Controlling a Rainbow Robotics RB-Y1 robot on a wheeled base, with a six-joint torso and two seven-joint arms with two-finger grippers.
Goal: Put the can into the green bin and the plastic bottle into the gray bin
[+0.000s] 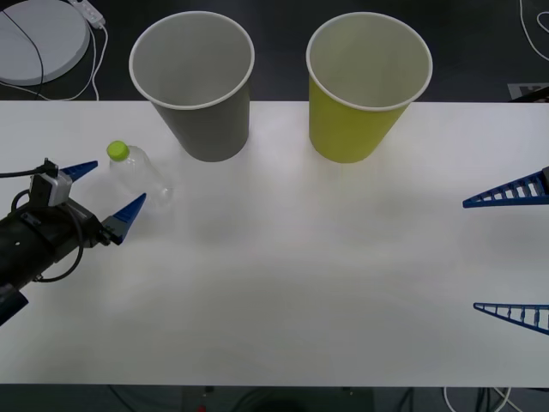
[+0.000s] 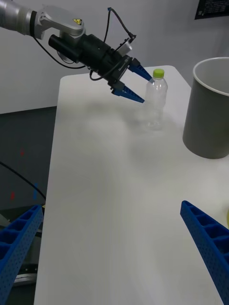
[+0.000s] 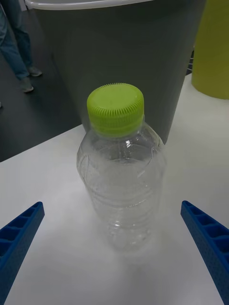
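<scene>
Left gripper [image 1: 107,192] spread wide, just short of upright plastic bottle [image 1: 141,177] at table's [image 1: 283,292] left. Gray bin [image 1: 196,81] next, green bin [image 1: 364,86] beyond. Right gripper [image 1: 515,253] spread, far right edge.

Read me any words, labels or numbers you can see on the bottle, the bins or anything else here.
No text can be read.
Plastic bottle: clear, no label.
Gray bin and green bin: plain.
Yellow sticker on the left arm behind the open left claw: too small to read.
Dark sign on the wall: too blurred to read.
</scene>
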